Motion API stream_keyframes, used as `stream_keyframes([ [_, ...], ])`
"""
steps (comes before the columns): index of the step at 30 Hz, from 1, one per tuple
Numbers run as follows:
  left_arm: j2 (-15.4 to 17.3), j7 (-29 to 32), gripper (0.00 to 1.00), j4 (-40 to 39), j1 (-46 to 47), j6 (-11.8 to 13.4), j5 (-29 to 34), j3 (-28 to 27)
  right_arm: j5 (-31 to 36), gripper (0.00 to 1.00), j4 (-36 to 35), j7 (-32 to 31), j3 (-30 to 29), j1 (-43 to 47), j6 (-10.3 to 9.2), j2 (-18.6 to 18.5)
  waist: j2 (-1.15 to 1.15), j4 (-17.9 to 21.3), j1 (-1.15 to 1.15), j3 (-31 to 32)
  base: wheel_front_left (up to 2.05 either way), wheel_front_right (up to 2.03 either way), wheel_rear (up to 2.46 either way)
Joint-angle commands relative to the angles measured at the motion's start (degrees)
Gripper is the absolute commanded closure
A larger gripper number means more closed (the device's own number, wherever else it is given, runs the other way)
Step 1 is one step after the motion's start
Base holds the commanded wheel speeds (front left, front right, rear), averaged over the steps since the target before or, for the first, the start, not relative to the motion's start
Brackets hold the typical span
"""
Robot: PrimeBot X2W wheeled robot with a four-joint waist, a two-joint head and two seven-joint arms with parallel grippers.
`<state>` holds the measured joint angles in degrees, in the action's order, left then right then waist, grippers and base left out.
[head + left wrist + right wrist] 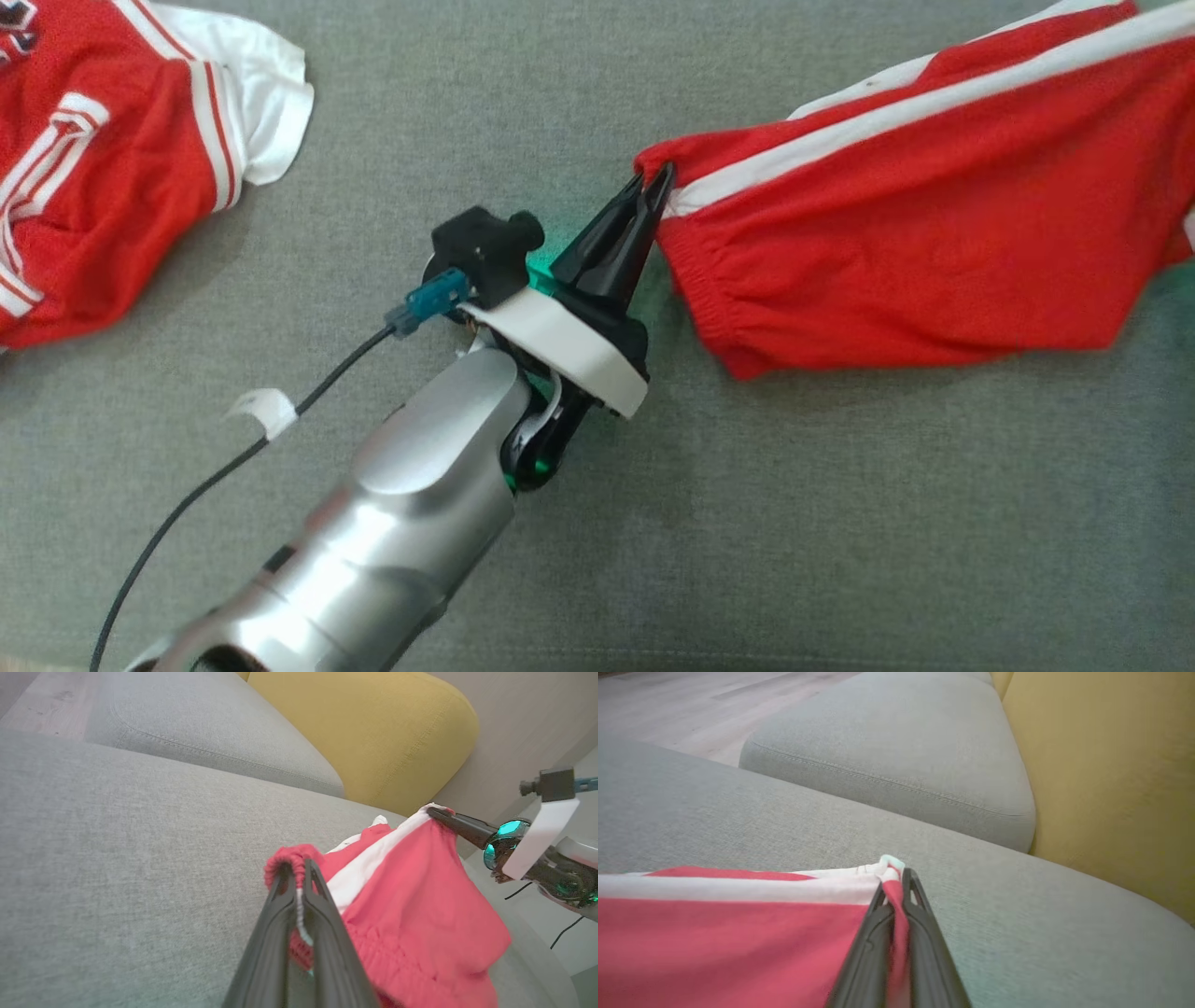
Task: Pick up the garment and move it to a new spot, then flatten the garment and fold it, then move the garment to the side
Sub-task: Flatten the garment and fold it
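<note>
The left end effector (656, 182), at the centre of the head frame, is clamped on the elastic waistband corner of the red garment (915, 233). The garment, which has a white stripe, spreads over the upper right of the frame above the grey sofa seat (597, 560). The right end effector (896, 882) is closed on another corner, at the bottom centre of its own view. A red and white jersey (103, 177) lies in the upper left.

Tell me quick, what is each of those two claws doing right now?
The left gripper: shut on the waistband of the red fabric shorts with white side stripes.
The right gripper: shut on another corner of the same shorts.
</note>
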<state>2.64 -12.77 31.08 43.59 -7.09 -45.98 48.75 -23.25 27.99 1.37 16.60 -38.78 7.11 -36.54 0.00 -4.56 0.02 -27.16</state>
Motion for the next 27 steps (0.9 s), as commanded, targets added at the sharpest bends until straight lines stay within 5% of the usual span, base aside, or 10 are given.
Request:
stream_keyframes([
  [1,0.25,-1.0,1.0,-0.8,2.3,-0.21,-1.0,-0.12,-0.8,1.0,1.38,1.46,2.78,-1.89,0.37,-1.4,0.0,-0.41,-0.02,-1.08,0.0,0.0,0.0],
  [2,0.25,-1.23,0.92,-0.52,2.73,-0.22,-1.38,0.42,-1.26,0.95,3.0,2.18,3.87,-3.1,0.37,-1.14,0.0,-0.48,-0.02,-1.21,0.0,0.0,0.0],
  [3,0.25,-1.47,0.37,-0.29,3.13,-0.17,-1.55,0.83,-1.84,0.53,4.53,3.19,4.96,-4.23,0.37,-0.98,0.0,-0.56,-0.02,-1.31,0.0,0.0,0.0],
  [4,0.25,-1.7,0.05,0.05,3.65,0.09,-0.75,1.4,-2.65,0.11,5.77,4.28,6.19,-5.11,0.37,-0.61,0.0,-0.61,-0.02,-1.28,0.0,0.0,0.0],
  [5,0.25,-1.89,0.0,0.35,4.01,0.51,0.56,1.89,-3.59,0.0,6.96,5.36,7.12,-5.82,0.37,-0.18,0.0,-0.63,-0.02,-1.17,0.0,0.0,0.0],
  [9,0.24,-2.17,0.0,-1.25,2.86,2.62,3.64,0.2,-5.67,0.0,10.29,8.7,9.34,-7.02,0.37,0.28,0.0,-0.73,-0.02,-0.17,0.0,0.0,0.0],
  [13,0.62,-2.21,0.0,-10.76,-4.43,7.85,16.4,-5.94,-11.4,0.0,14.36,10.37,11.0,-5.69,0.37,0.1,0.0,-0.87,-0.02,2.2,0.0,0.0,0.0],
  [21,0.49,-2.22,0.0,-27.02,-21.46,10.03,29.81,-13.76,-22.4,0.0,19.22,4.17,12.87,-0.19,0.37,-1.77,0.0,-4.48,-0.02,5.53,0.0,0.0,0.0],
  [27,0.32,-2.22,0.0,-33.23,-28.67,11.13,34.29,-16.04,-29.0,0.0,22.21,-0.92,13.04,2.9,0.37,-3.23,0.0,-8.95,-0.02,6.89,0.0,0.0,0.0],
])
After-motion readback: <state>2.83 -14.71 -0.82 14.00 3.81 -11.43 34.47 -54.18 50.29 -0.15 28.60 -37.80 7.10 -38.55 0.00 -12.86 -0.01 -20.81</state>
